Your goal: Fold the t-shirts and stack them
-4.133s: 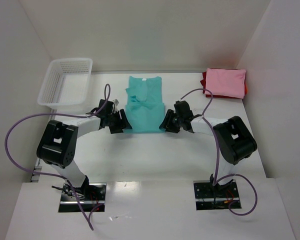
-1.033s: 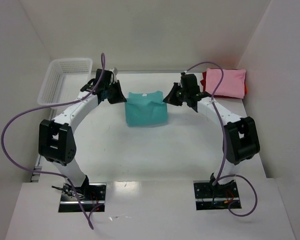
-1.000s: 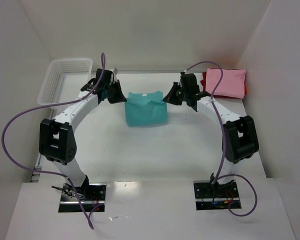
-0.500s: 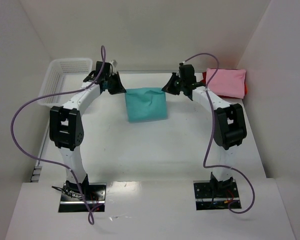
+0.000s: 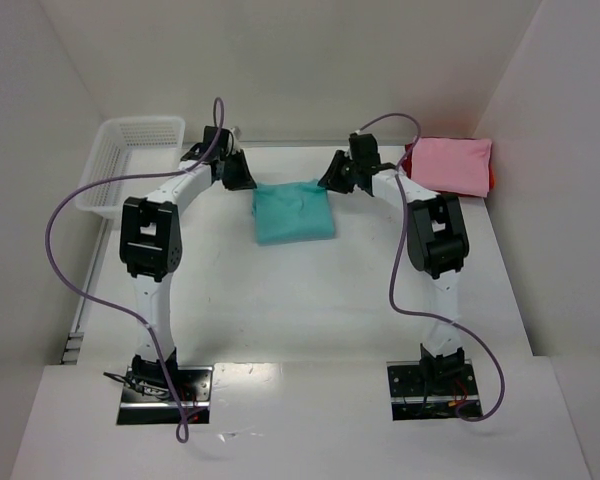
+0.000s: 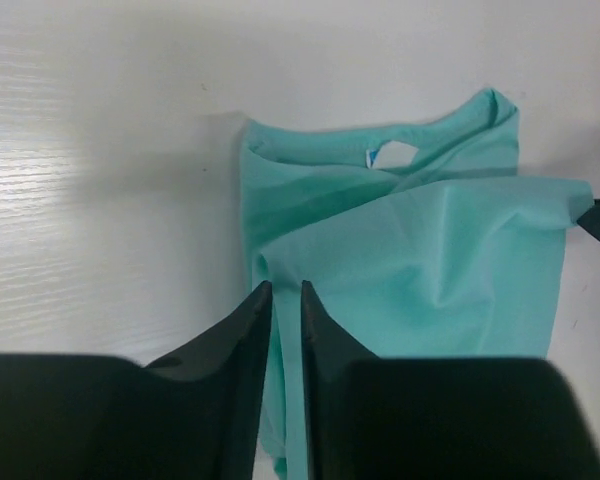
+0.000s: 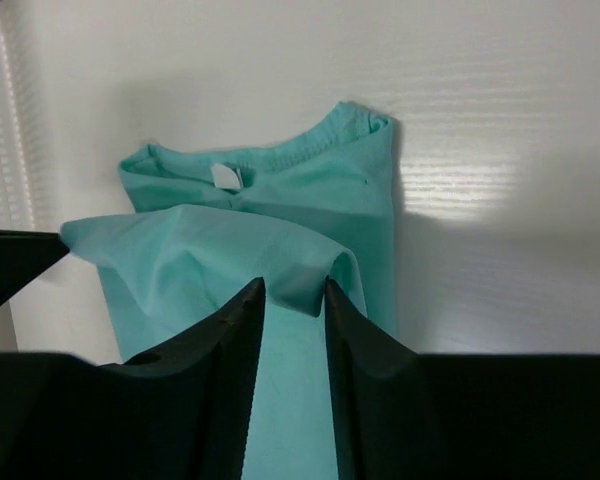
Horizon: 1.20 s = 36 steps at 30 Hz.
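My left gripper [image 6: 285, 290] and right gripper [image 7: 294, 288] are each letting go of 1 corner of the teal-green soft cloth t-shirt [image 5: 293, 212], its folded layer lying loose between them.

Left arm [image 5: 152, 237]: white tubular links, boxy black joint housings, ending in the black two-finger left gripper [image 5: 248, 182].
Right arm [image 5: 435, 235]: same build, with the black right gripper [image 5: 327, 183].
Fingers [image 6: 230, 350], wrist views: matte black, wedge-shaped, tapering to thin tips.
Purple cable [image 5: 47, 228]: one loops loosely along each arm.
Metal base plate [image 5: 195, 385]: one under each arm, carrying thin wiring.
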Each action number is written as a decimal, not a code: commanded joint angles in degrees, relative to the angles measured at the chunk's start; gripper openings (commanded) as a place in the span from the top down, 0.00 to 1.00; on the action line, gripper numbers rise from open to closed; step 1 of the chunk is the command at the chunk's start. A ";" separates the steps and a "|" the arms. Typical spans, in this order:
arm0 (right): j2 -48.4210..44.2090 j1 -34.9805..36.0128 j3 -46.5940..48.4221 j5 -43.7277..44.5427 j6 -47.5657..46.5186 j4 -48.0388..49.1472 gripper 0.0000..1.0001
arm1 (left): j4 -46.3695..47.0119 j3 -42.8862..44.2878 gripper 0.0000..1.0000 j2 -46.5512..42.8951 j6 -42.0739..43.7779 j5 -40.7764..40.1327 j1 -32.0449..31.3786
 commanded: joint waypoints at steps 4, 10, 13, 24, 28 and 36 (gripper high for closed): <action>0.16 -2.14 6.35 0.57 -1.90 1.53 0.50 | 2.04 3.01 0.49 -0.17 1.47 -3.25 2.58; -4.14 -2.67 7.46 -1.90 -3.47 1.53 0.42 | 2.68 6.25 0.25 -3.20 4.36 2.86 3.73; -5.46 -2.67 6.33 -5.52 -3.47 2.12 0.54 | 2.79 6.06 0.25 -5.14 5.12 9.22 3.13; -2.84 -1.52 -2.30 -21.41 -2.06 11.02 0.96 | 10.23 -7.35 0.75 -6.70 3.75 12.20 -4.53; 0.30 -1.00 -2.30 -21.41 -2.59 9.88 0.96 | 10.77 -7.39 0.81 -2.56 1.94 11.66 -5.06; 6.45 -1.00 2.08 -18.86 -6.46 6.27 0.92 | 12.61 -4.31 0.74 3.02 1.29 5.68 -4.62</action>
